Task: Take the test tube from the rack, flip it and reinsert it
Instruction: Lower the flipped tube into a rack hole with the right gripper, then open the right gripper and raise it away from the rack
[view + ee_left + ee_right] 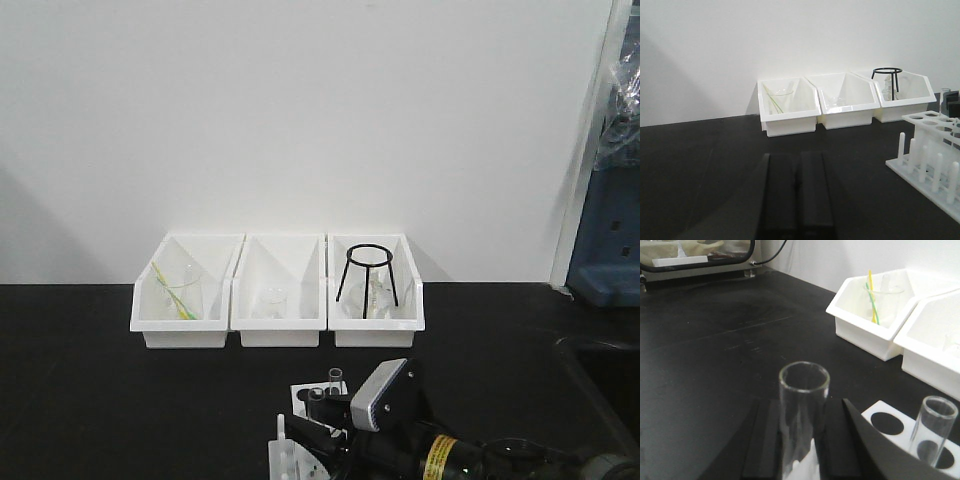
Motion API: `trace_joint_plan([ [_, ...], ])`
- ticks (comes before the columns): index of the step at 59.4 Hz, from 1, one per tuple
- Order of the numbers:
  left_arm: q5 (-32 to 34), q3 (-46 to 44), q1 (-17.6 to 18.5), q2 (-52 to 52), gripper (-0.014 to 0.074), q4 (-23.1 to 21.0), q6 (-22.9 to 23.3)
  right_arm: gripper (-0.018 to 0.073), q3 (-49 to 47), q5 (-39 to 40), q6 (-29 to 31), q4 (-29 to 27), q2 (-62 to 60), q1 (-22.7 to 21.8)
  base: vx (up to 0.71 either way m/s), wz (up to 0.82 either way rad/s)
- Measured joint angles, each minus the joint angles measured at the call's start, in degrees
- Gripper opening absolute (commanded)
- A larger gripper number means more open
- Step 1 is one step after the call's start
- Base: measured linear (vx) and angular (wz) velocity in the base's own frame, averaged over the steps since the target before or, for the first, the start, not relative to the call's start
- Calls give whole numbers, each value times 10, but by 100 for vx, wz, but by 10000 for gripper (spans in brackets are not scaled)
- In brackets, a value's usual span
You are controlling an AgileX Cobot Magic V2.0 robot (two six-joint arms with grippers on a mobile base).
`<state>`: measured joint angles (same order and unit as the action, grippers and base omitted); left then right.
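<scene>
While the right gripper [802, 404] reaches in over the near end of the rack [923, 162], its jaws stand one on each side of the test tube [802, 427] and press against the glass, so they are holding it. The tube is upright with its open rim on top. Its lower end is lost against the white of the rack plate, so it cannot be told whether the bottom sits in a hole or hangs just above one. A second tube [935, 427] stands upright in a hole of the same plate, near the held one but not touching it.

The left gripper [796, 159] hangs low over the black worktop [80, 400], well apart from the rack, which lies off to its right with its row of short pegs facing that camera. Its jaws are drawn together to a thin seam and hold nothing.

Three white bins sit side by side at the back of the worktop, against the pale wall [300, 120]. The left bin [186, 332] holds a clear beaker [182, 295] with a yellow and a green stick leaning in it. The middle bin [278, 335] holds a smaller clear vessel. The right bin [378, 335] holds a black wire tripod [367, 272] standing over some glassware too faint to name.
</scene>
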<state>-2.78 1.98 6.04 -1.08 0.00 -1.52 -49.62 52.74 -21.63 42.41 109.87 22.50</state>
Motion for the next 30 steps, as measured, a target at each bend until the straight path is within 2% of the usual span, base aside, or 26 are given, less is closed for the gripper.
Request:
trace_joint_plan([
  [7, 0, 0, 0, 0, -6, 0, 0, 31, -1, 8, 0, -4, 5, 0, 0, 0],
  [13, 0, 0, 0, 0, -6, 0, 0, 99, -1, 9, 0, -4, 5, 0, 0, 0],
  [30, 0, 0, 0, 0, -6, 0, 0, 448, -1, 33, 0, -6, 10, 0, 0, 0],
])
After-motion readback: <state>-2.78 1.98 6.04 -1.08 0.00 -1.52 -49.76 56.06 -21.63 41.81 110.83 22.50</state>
